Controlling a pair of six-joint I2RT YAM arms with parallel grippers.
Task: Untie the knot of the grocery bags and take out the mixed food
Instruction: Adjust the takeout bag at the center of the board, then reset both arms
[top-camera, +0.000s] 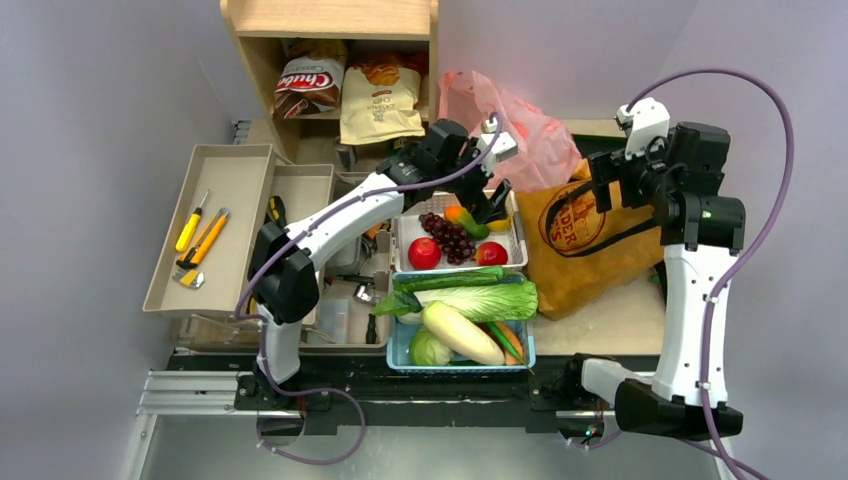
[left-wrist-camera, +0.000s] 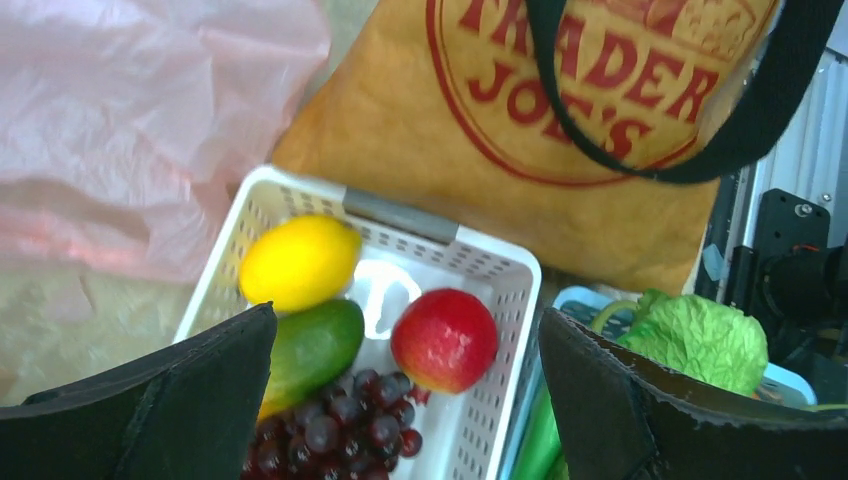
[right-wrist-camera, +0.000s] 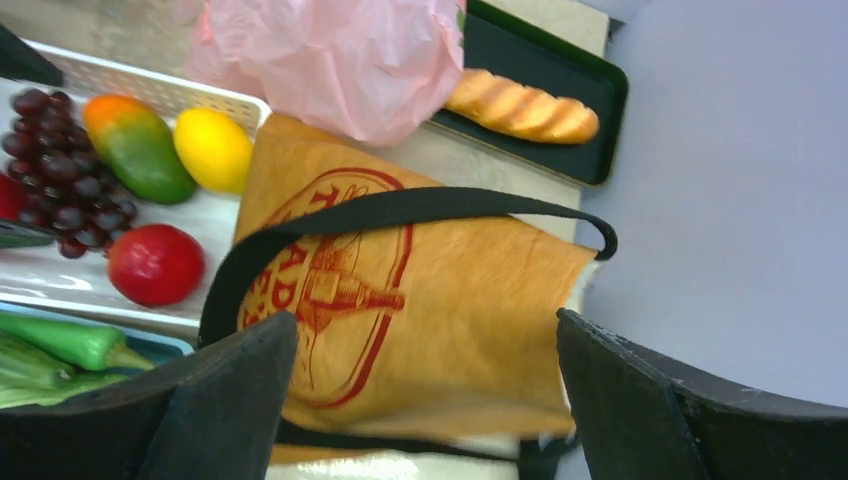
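Note:
The thin pink bag (top-camera: 512, 122) lies crumpled at the back; no knot shows on it. The brown Trader Joe's bag (top-camera: 590, 245) lies flat beside it, strap across its print. A white basket (top-camera: 515, 262) holds dark grapes (top-camera: 452, 238), two red apples (top-camera: 424, 253), a mango and a lemon (left-wrist-camera: 298, 262). A blue basket (top-camera: 397, 352) holds cucumber, napa cabbage (top-camera: 490, 300), daikon (top-camera: 460, 333) and carrot. My left gripper (top-camera: 493, 205) hangs open and empty over the white basket's far end, shown in its wrist view (left-wrist-camera: 408, 315). My right gripper (right-wrist-camera: 425, 318) is open and empty above the brown bag.
A wooden shelf (top-camera: 330, 20) at the back holds a brown Chubs bag (top-camera: 308, 85) and a tan snack bag (top-camera: 380, 100). A grey tray (top-camera: 240, 165) with tools sits left. A bread loaf (right-wrist-camera: 520, 105) lies on a black tray behind the bags.

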